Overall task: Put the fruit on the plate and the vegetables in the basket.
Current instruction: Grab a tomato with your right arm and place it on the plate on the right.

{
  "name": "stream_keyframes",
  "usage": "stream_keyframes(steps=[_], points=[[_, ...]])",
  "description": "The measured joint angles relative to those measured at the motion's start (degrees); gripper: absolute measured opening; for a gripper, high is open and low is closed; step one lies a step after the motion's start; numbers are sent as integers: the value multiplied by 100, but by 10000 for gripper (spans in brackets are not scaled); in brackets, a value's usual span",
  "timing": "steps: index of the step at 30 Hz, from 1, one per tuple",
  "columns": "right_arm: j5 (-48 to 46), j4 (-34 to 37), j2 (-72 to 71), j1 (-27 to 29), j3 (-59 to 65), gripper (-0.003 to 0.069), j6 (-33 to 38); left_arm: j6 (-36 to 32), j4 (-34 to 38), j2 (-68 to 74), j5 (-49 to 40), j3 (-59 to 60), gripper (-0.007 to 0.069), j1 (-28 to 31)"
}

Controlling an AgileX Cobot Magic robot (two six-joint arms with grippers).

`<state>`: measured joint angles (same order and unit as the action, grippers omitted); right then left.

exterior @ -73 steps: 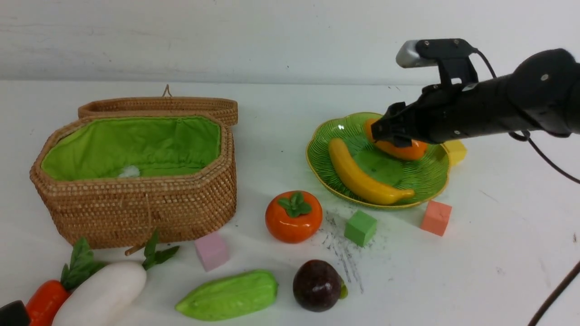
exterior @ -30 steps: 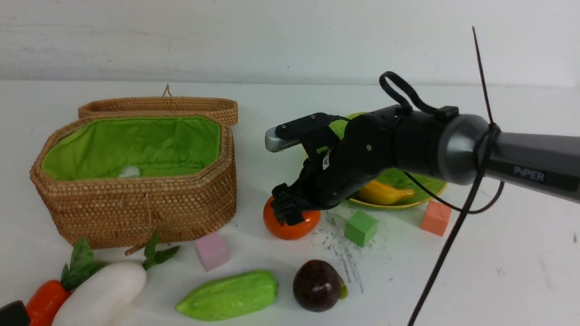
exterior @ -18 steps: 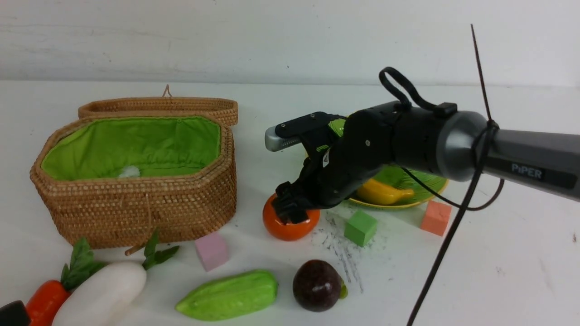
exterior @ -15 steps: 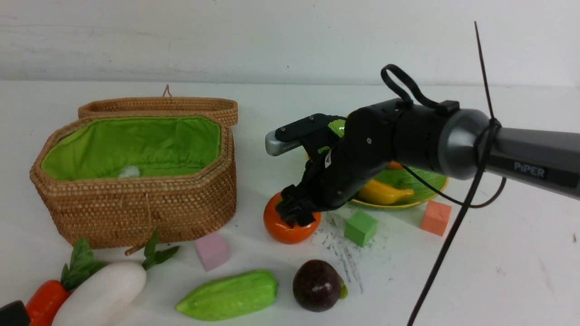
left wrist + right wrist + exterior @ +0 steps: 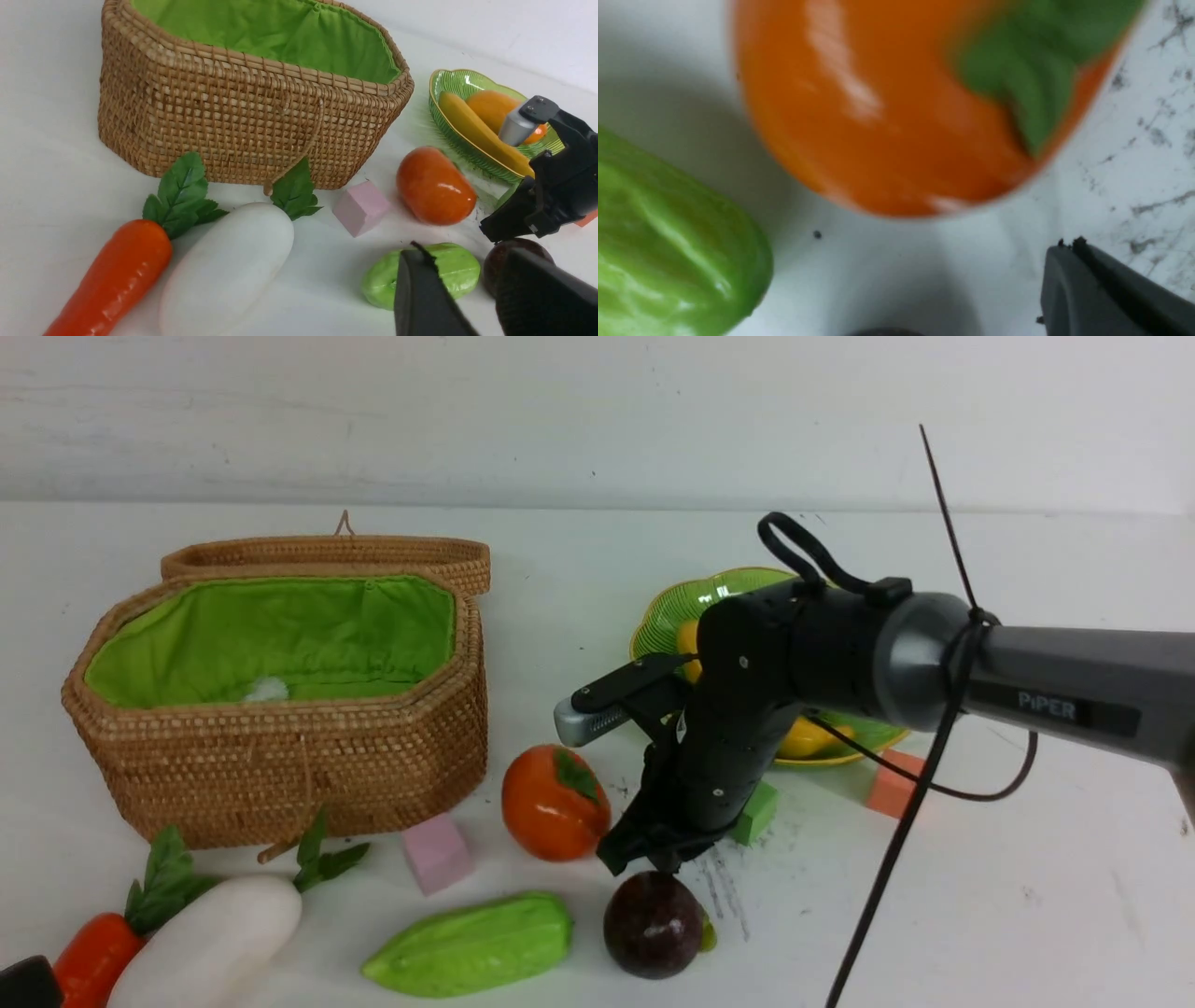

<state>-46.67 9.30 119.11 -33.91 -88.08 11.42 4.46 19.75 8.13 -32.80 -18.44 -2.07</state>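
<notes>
White tabletop (image 5: 1027,859): right gripper (image 5: 644,859) clenched on nothing, persimmon (image 5: 553,803) tipped just beside it; glossy, rigid, round, probably slippery, so grasp across widest girth.

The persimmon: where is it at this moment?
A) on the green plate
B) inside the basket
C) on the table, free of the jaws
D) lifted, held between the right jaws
C: the persimmon lies on its side on the table, beside the right gripper, whose jaws are shut on nothing.
</notes>
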Motion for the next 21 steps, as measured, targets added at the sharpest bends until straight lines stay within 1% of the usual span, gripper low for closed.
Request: stream_keyframes(steps=[4,7,10,12,13,14,17,19,21], points=[[28,5,-183,0,0,-15,-18,0,0,0,0,0,239,0],[142,76,-372,0,0,8,-179,0,0,0,0,0,239,0],[191,307,-537,-46,0,73,-193,0,0,0,-2,0,239,0],[191,491,-602,-81,0,134,-173,0,0,0,-2,0,239,0],[191,701,-619,-112,0,202,-173,0,0,0,-2,0,239,0],[184,844,-633,-118,-6,246,-189,0,0,0,-2,0,239,0],[212,1300,-633,-117,-17,430,-323,0,0,0,-2,0,239,0],[361,1600,-633,-105,-17,567,-436,0,0,0,-2,0,239,0],[553,1816,-633,-86,-17,642,-510,0,0,0,-2,0,239,0]])
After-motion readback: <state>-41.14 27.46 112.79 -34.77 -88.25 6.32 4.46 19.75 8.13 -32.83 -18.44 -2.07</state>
